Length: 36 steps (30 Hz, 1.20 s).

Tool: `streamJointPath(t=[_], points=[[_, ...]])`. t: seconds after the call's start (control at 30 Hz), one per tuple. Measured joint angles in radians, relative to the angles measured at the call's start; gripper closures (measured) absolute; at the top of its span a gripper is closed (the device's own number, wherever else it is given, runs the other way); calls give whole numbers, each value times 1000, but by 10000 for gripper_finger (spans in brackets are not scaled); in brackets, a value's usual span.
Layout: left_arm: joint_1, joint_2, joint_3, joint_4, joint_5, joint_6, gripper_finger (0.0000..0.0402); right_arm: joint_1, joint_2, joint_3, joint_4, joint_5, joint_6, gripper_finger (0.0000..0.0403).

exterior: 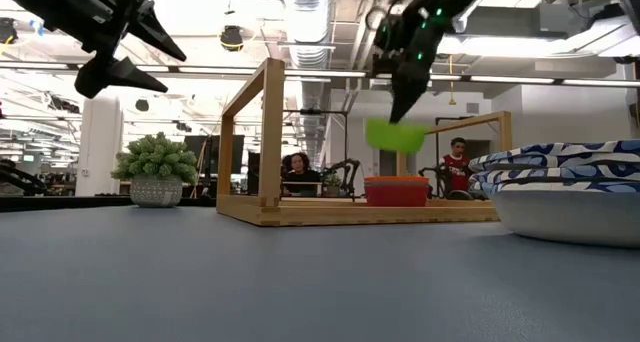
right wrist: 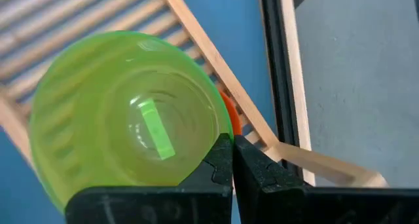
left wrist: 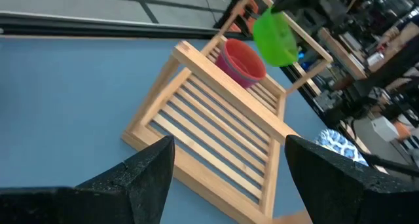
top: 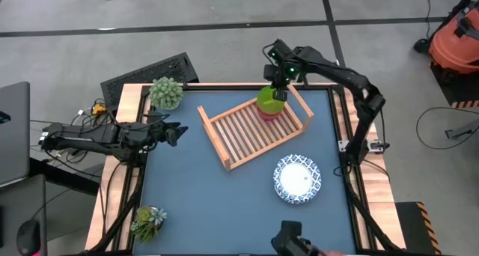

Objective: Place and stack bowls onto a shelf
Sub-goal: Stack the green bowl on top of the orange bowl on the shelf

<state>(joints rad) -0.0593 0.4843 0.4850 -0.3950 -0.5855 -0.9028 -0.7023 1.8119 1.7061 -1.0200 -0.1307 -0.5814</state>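
My right gripper (top: 279, 92) is shut on the small green bowl (top: 268, 100) and holds it in the air over the pink bowl (top: 271, 112). The pink bowl sits on the slats at the far right end of the light wooden rack (top: 243, 132). In the low view the green bowl (exterior: 395, 134) hangs clear above the pink bowl (exterior: 397, 190). Two white bowls with blue rims (top: 296, 178) are stacked on the table near the rack. My left gripper (top: 177, 132) is open and waits above the table's left side. My right gripper (right wrist: 233, 164) pinches the green bowl's rim (right wrist: 219, 129) between its two fingers, on the bowl's far right side. The fingers (exterior: 405, 100) come from above, pointing down. The bowl is lifted clear and slightly tilted, above the pink bowl (right wrist: 230, 116).
A potted plant (top: 166, 92) stands at the table's far left corner and another (top: 148, 220) at the near left corner. A black mat (top: 150, 71) lies beyond the far edge. The rack has raised end rails (top: 301, 100). Bare blue table (top: 209, 203) lies on the near side.
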Motion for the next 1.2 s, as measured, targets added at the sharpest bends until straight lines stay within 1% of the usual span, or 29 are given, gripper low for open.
streamJointPath(t=[0.27, 0.53, 0.77, 1.07, 1.2], points=[[0, 0, 0, -16, -30, -27, 127, -49, 102, 0, 12, -12, -82, 383], [0, 0, 0, -16, -57, -30, 127, -64, 125, 0, 20, -38, -110, 383], [0, 0, 0, -16, -63, -30, 127, -73, 125, 0, 20, -56, -109, 348], [0, 0, 0, -16, -62, -26, 127, -73, 125, 0, 17, -61, -112, 337], [0, 0, 0, -16, -62, -26, 127, -73, 125, 0, 12, -73, -111, 309]])
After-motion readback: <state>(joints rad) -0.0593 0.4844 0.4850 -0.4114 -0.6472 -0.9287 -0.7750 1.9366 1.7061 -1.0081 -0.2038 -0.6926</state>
